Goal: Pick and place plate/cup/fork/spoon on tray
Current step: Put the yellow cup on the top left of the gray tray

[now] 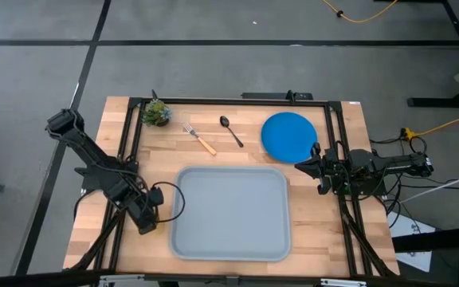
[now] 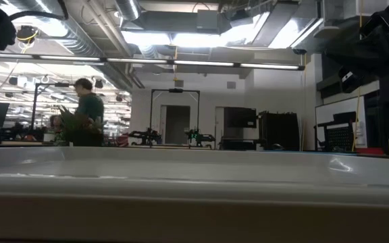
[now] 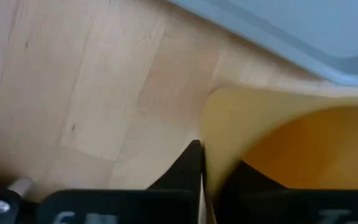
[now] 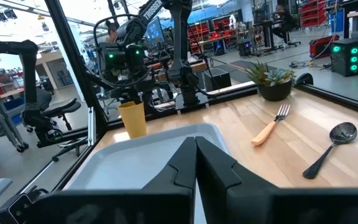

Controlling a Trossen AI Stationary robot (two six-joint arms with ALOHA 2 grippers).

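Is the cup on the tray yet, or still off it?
Still off. The right wrist view shows the cup upright in the left gripper, just outside the tray rim; the left wrist view shows bare wood beneath.

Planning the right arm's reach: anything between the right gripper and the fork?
Yes. In the high view the plate and then the spoon lie between the right gripper and the fork, all on the table.

the high view was evenly lit, with soft shadows. in the low view, ceiling strip lights (image 2: 201, 64) glared while the foreground light grey-blue rectangular tray (image 2: 181, 169) stayed dim. the orange-yellow round cup (image 3: 291, 149) was blurred close up.
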